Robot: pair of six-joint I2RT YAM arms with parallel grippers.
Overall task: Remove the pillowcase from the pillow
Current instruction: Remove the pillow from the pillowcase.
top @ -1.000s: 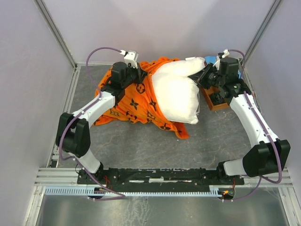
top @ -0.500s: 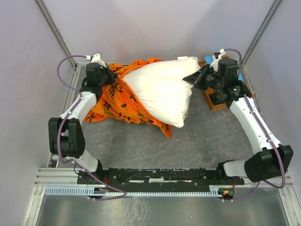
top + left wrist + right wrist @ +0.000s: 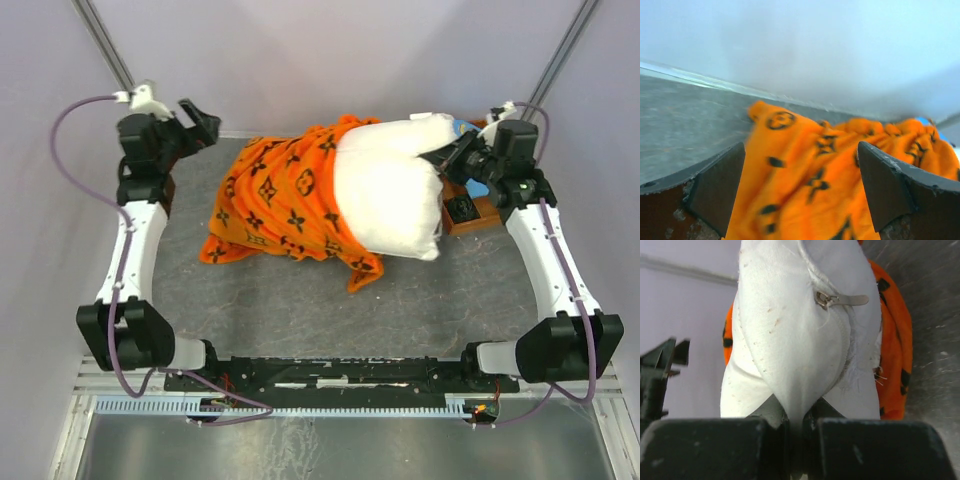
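Covering the left end of the pillow (image 3: pixel 392 195), the pillowcase (image 3: pixel 285 195) is hiding how far the cushion reaches inside it. Only the right part of the white bulk is showing, lying just right of the middle of the table (image 3: pixel 300 310). The pillow and the right arm are also masking most of a brown wooden block (image 3: pixel 480 222) and a light-blue scrap (image 3: pixel 467 127), both too covered to make out properly.

The right gripper (image 3: pixel 452 160) is pinching a corner of the pillow, its fingers pressed tight on a fold of white cloth. In the right wrist view the fingertips themselves are disappearing under that fold. The left gripper (image 3: pixel 203 125) is hanging raised at the far left corner, well apart from the pillowcase, spread wide and holding nothing. In its wrist view the orange fabric is showing blurred beyond the dark fingers (image 3: pixel 715 185), which are running off the lower edge.

The pillowcase is lying crumpled in soft ridges across the middle of the table, bright orange with black flower and monogram prints. The pillow is looking puffy and smooth, with faint brown specks, a frayed seam and a small metal zipper pull (image 3: pixel 840 300) sticking out sideways. The table is showing a mottled grey, stone-like surface.
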